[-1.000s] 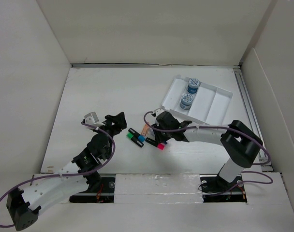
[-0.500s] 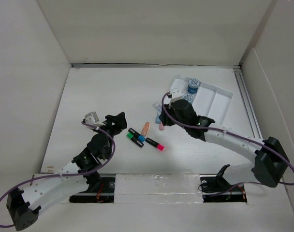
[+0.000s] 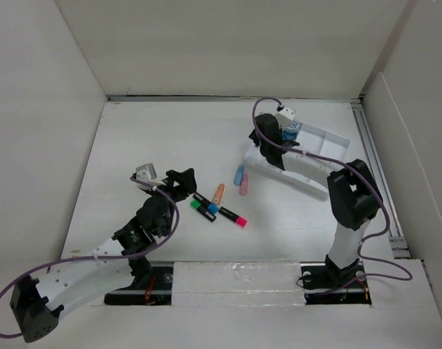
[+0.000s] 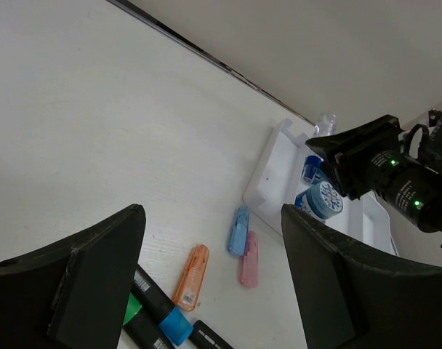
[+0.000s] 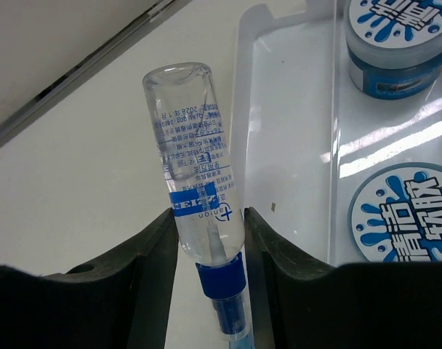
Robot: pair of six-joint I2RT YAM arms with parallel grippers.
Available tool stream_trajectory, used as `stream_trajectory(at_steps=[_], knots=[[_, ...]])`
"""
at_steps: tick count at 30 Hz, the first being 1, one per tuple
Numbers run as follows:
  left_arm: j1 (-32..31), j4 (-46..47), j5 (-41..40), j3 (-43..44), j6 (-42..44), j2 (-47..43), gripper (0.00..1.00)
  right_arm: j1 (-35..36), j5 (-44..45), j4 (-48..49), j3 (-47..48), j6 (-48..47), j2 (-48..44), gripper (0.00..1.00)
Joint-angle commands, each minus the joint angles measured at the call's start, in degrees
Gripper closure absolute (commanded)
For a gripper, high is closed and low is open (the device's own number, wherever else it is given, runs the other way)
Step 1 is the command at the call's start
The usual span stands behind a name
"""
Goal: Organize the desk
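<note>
The desk (image 3: pixel 155 138) is a white tabletop between white walls. My right gripper (image 5: pixel 209 218) is shut on a clear spray bottle with a blue cap (image 5: pixel 199 182) and holds it cap-down at the left rim of the white tray (image 5: pixel 279 145). From above, it (image 3: pixel 267 144) is at the tray's far-left end. My left gripper (image 4: pixel 212 218) is open and empty, above the desk left of the markers; from above it (image 3: pixel 183 180) is at mid-left. An orange clip (image 4: pixel 191 275), a blue clip (image 4: pixel 239 231) and a pink clip (image 4: pixel 248 259) lie ahead of it.
Two blue-and-white-lidded jars (image 5: pixel 399 43) (image 5: pixel 403 214) sit in the tray's second compartment from the left. Three black markers with green (image 3: pixel 200 209), blue (image 3: pixel 209 206) and pink (image 3: pixel 234 217) bands lie at mid-desk. White walls enclose the desk on three sides.
My right arm has swung from the markers at mid-desk up to the tray's left end, carrying the bottle. The blue and pink clips now show. My left gripper has shifted slightly right.
</note>
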Motion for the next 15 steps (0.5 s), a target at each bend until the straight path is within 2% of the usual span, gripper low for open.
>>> stream_trajectory(at_steps=[1,4,7,10,11,15], knots=[[0.4,1.8,0.4,2.2,1.0,-0.5,0.29,-1.7,3.6,1.8,3.4,9.9,0.8,0.86],[0.4,2.0,0.8,2.1,0.9,-0.4,0.29,-3.0,2.4,1.2,3.5,12.8,2.1,0.84],[0.4,1.7,1.0,2.5,1.0,0.0,0.29,-3.1,2.2,1.1,3.2,14.3,3.1,0.77],[0.4,1.6,0.6,2.5,0.9,-0.3,0.29,-3.1,2.2,0.3,3.2,14.5,4.2,0.67],[0.4,2.0,0.7,2.3,1.1,-0.2,0.29,-3.1,2.1,0.1,3.0,14.5,4.3,0.58],[0.4,1.4,0.7,2.6,0.9,-0.1,0.29,-3.7,-0.3,0.9,2.4,13.8,4.5,0.39]])
